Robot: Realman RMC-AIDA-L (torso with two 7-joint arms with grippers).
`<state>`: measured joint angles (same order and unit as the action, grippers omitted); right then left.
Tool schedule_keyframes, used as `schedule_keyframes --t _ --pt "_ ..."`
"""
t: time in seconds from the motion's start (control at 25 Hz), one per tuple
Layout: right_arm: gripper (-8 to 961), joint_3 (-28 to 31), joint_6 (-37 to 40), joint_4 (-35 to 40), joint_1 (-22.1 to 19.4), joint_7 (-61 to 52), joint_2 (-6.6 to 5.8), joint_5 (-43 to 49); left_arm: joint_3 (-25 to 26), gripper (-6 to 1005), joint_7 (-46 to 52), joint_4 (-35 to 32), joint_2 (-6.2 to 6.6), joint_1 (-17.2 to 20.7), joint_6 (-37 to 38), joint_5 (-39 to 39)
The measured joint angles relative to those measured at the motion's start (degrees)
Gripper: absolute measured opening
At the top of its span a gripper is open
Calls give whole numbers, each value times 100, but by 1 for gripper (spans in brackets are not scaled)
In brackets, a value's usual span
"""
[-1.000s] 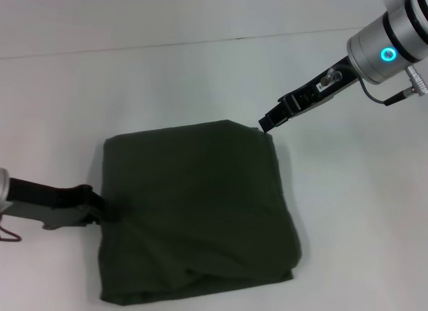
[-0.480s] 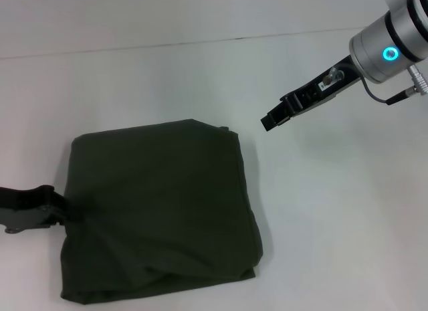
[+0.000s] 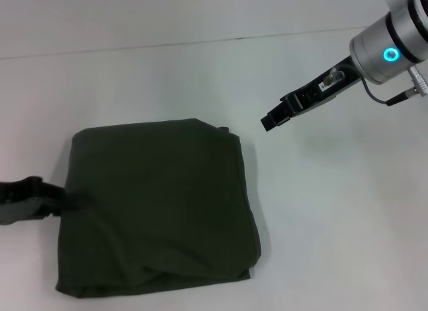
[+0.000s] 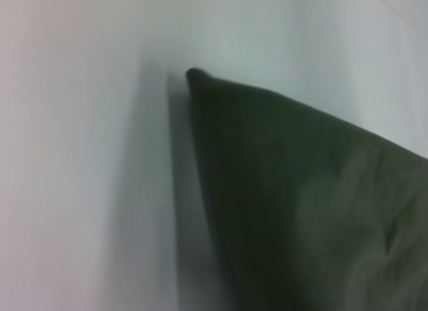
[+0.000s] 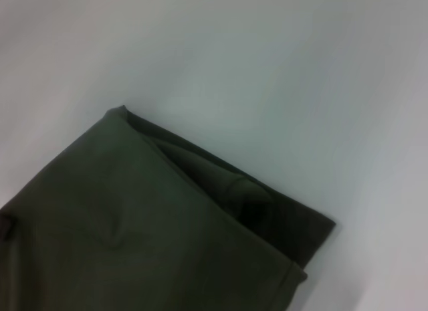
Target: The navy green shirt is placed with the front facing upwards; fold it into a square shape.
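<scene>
The navy green shirt (image 3: 157,207) lies folded into a rough square on the white table, plain side up with no print showing. At the middle of its left edge my left gripper (image 3: 65,198) lies low on the table and is letting go of the cloth, which creases there. My right gripper (image 3: 267,120) hangs above the bare table, a little right of the shirt's far right corner and apart from it. In the left wrist view one corner of the shirt (image 4: 301,211) shows. The right wrist view looks down on the shirt (image 5: 134,237) and its layered folded edge.
The white table (image 3: 334,224) stretches bare to the right of the shirt and behind it. Its far edge meets a pale wall at the back. The shirt's near edge lies close to the bottom of the head view.
My left gripper has pulled the shirt leftward across the table, away from the right gripper. The right gripper, earlier at the shirt's far right corner, has stayed in place.
</scene>
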<state>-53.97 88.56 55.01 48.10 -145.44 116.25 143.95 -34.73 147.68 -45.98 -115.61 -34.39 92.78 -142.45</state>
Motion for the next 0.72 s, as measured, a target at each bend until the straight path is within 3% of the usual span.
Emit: schedule_keyframes --t 0.16,0.32,0.44,0.52,0.64,0.72 --pt "322 127 -10 -14 -10 46 1 -21 131 250 22 -245 -18 180 59 -18" --pt "328 409 -3 13 -146 501 29 -496 244 272 -278 -1052 -131 453 265 44" --pt "333 669 -87 8 -458 1339 65 -1257 361 409 -975 -1663 -305 741 392 379" --pt "406 768 -140 -16 -697 1997 100 -1806 430 500 -1756 -1966 -457 980 584 879" --pt "515 761 -128 20 -1241 3646 289 -2727 431 742 -3213 -2198 -725 1334 883 1635" --pt "619 568 0 -12 -1586 4728 374 -3110 329 808 -4073 -2065 -830 1560 987 1942"
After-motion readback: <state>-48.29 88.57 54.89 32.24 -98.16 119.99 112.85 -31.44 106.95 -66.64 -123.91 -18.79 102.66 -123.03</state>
